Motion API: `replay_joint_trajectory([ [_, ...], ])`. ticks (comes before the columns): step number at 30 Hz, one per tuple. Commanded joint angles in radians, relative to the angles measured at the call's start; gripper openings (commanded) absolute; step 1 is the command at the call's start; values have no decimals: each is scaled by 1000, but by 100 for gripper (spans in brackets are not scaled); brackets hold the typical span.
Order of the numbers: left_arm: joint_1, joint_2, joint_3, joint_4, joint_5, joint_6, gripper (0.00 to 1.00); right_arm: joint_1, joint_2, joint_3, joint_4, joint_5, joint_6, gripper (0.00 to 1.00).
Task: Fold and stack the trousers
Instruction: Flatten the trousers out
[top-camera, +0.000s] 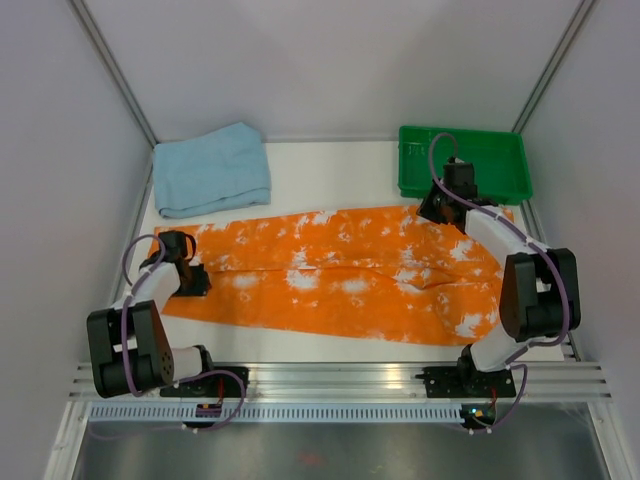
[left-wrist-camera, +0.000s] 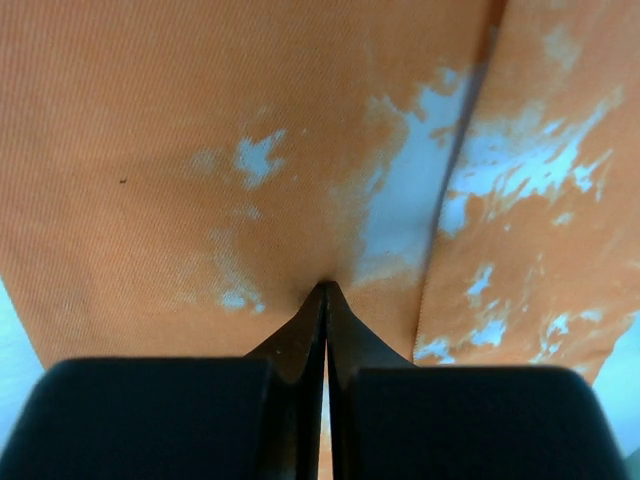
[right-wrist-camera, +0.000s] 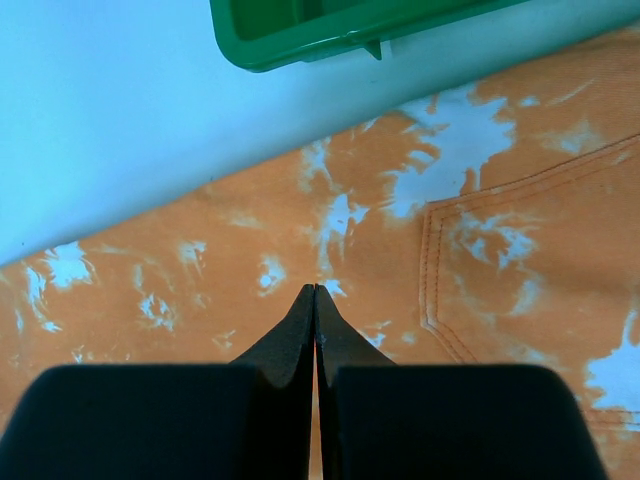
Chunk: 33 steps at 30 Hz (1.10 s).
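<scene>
White tabletop (top-camera: 330, 170) walled by pale panels fills the top view, and the trousers (top-camera: 340, 275) lie full length across its middle, from 9 o'clock to 3 o'clock. They are orange with white blotches, the legs run side by side, and no fold is made yet. A folded light blue towel (top-camera: 210, 170) sits at 11 o'clock and a green tray (top-camera: 495, 160) at 1 o'clock, just beyond the waist end. The left gripper (top-camera: 190, 275) is down on the leg ends at 9 o'clock. Its wrist view shows the fingers pressed together with their tips against the cloth, just beside a leg edge (left-wrist-camera: 455, 180) running toward 12 o'clock. Whether any fabric is caught between them cannot be told. The right gripper (top-camera: 440, 208) hovers at the far edge of the waist, toward 2 o'clock. Its fingers are also together, tips over the cloth just left of a stitched pocket (right-wrist-camera: 520, 260), and nothing shows between them. This looks like the taking-hold step before the first lengthwise fold. The next move probably calls for a sure pinch at both ends, and the right fingers would likely need to part and close again on the edge. After that, an even lift would carry the far leg toward 6 o'clock over the near one, with both ends kept level so the thin cloth does not bunch or drag.
</scene>
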Motion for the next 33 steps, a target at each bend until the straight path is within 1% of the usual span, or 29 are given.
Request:
replay_joint_trajectory([
  [1,-2,56,-6,-347,-70,-46,2,6,37,54,13,22,16,0],
  [3,-2,34,13,-408,-61,-71,2,6,55,60,13,13,15,0],
  [5,-3,30,28,-482,-81,-134,2,13,77,74,16,-13,4,0],
  [7,-2,45,43,-554,-102,-145,2,56,97,109,27,-36,-19,0],
  [9,-2,57,47,-551,-95,-115,2,108,138,152,13,-29,-71,0],
  [10,-2,65,50,-554,-89,-109,2,165,155,196,8,-29,-86,0],
  [16,-2,43,48,-560,-89,-142,2,352,276,312,62,-142,-158,0],
  [18,-2,37,62,-547,-121,-142,2,392,325,330,91,-183,-165,0],
  [19,-2,34,73,-531,-136,-101,2,424,350,361,88,-199,-163,0],
  [20,-2,27,92,-536,-164,-98,2,440,394,379,74,-217,-165,0],
  [23,-2,1,117,-556,-223,-154,2,487,453,416,68,-228,-166,0],
  [24,-2,-24,128,-525,-236,-150,2,504,459,419,69,-226,-169,0],
  [26,0,-42,135,-458,-262,-119,2,515,476,419,69,-214,-169,0],
  [27,1,-45,152,-398,-267,-78,2,517,482,418,69,-214,-169,0],
  [29,0,-38,198,-349,-256,-23,3,517,493,428,36,-174,-171,0],
  [30,0,-20,217,-314,-242,41,5,517,493,442,21,-148,-174,0],
  [32,0,-6,276,-293,-234,101,11,514,477,454,-22,-64,-192,0],
  [33,0,-1,290,-270,-227,194,15,501,468,464,-33,-36,-192,0],
])
